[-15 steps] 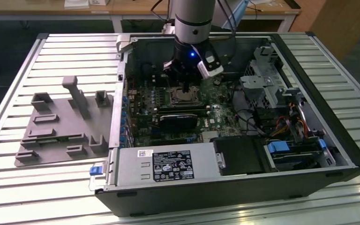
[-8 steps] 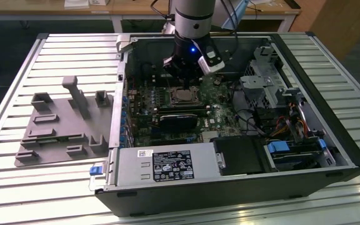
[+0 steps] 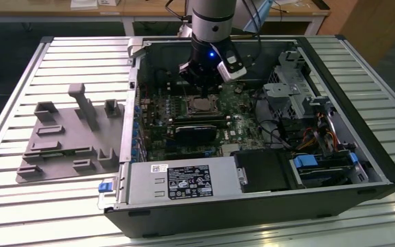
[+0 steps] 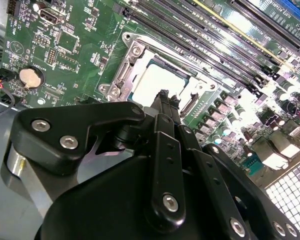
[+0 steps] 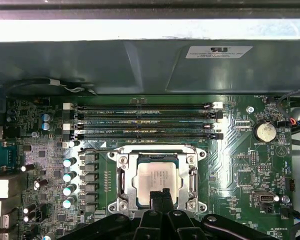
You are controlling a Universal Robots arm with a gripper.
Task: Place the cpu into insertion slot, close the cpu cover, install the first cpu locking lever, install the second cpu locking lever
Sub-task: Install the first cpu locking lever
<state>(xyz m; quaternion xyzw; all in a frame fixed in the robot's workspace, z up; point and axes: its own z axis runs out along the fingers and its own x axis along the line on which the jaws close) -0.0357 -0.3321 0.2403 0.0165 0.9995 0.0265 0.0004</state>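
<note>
Three views cover the work. From the exterior view you get the open computer case (image 3: 362, 170) on the slatted table (image 3: 60, 216), with the arm reaching down into it. Use the first wrist view for the motherboard (image 5: 240, 165): the insertion slot (image 5: 195, 159) holds the cpu (image 5: 157, 175), seated flat, with the cpu cover (image 5: 127, 182) lying down around it. Consult the second wrist view for the gripper (image 4: 163, 97): fingers drawn together, nothing gripped, tips over one edge of the cpu.
</note>
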